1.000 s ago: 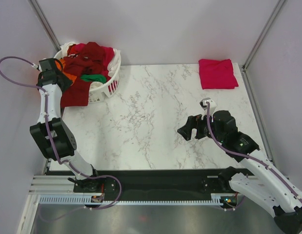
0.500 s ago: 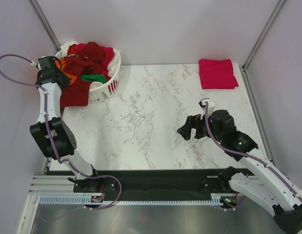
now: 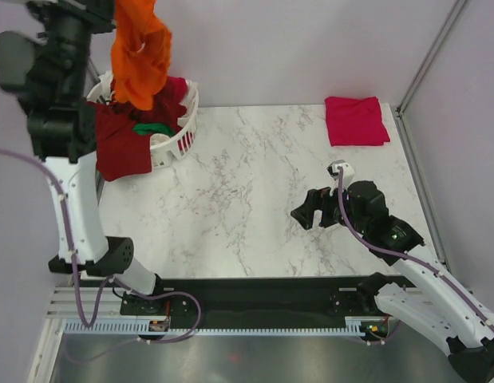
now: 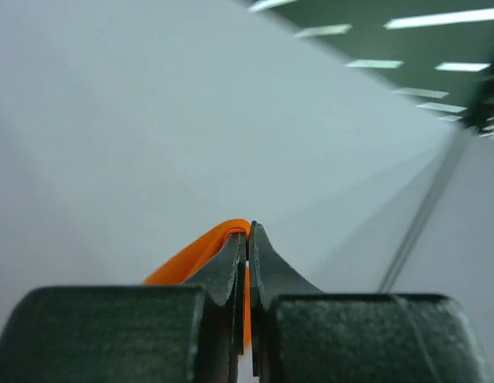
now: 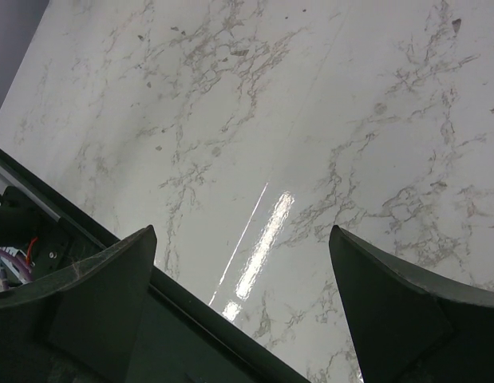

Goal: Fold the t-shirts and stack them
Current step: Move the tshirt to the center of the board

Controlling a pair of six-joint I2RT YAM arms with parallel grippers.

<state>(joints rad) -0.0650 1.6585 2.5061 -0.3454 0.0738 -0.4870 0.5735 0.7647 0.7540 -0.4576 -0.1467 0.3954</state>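
Overhead, a marble table (image 3: 247,199) carries a white basket (image 3: 179,136) of t-shirts at its far left; an orange t-shirt (image 3: 139,52) hangs above the basket, clamped between the left gripper's (image 4: 248,239) closed fingers; a folded magenta-pink t-shirt (image 3: 356,120) lies far right; the right gripper (image 5: 240,235) hovers over bare marble, fingers wide apart.

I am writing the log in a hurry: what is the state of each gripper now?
Left gripper: closed on the orange shirt.
Right gripper: open, holding nothing.
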